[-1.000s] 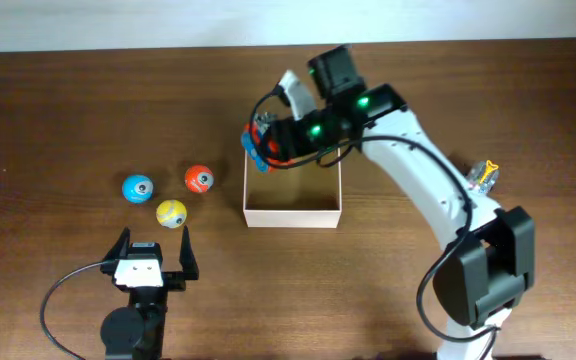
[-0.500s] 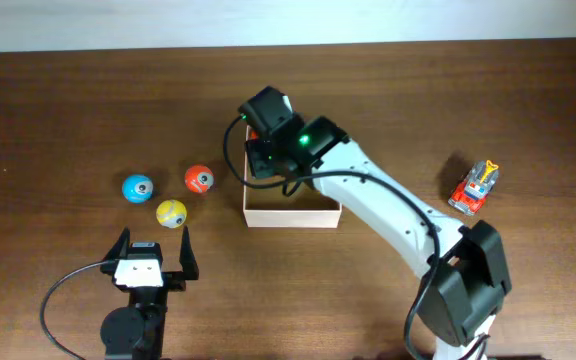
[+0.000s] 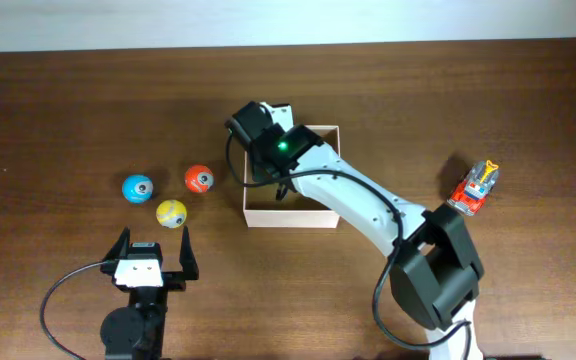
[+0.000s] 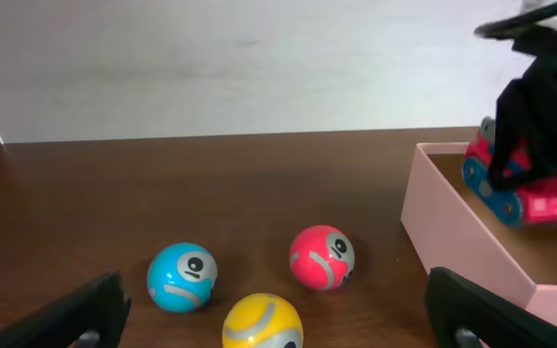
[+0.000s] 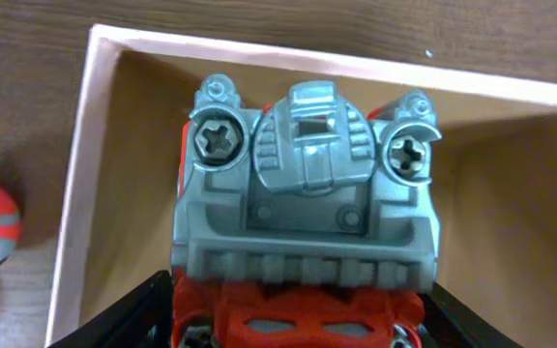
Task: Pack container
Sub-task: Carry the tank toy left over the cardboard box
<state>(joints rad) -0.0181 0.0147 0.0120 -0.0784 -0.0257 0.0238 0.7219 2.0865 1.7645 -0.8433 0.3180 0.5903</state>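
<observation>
The container (image 3: 293,217) is a small cream-walled box with a tan inside, standing mid-table, also in the left wrist view (image 4: 453,227) and the right wrist view (image 5: 90,193). My right gripper (image 5: 293,324) is shut on a red and grey toy truck (image 5: 307,193), held nose-down inside the container's left half. The left wrist view catches the truck (image 4: 540,193) hanging just above the rim under the black gripper. From overhead the right wrist (image 3: 268,150) hides the truck. My left gripper (image 3: 153,250) stands open near the front edge, holding nothing.
A second red toy truck (image 3: 474,187) lies on the table at the right. Three balls sit left of the container: blue (image 3: 137,187), red (image 3: 199,179) and yellow (image 3: 171,212). The right arm's links cross over the container's right half.
The right arm has moved down with the truck, from above the container to inside its left half. The left arm has not moved.
</observation>
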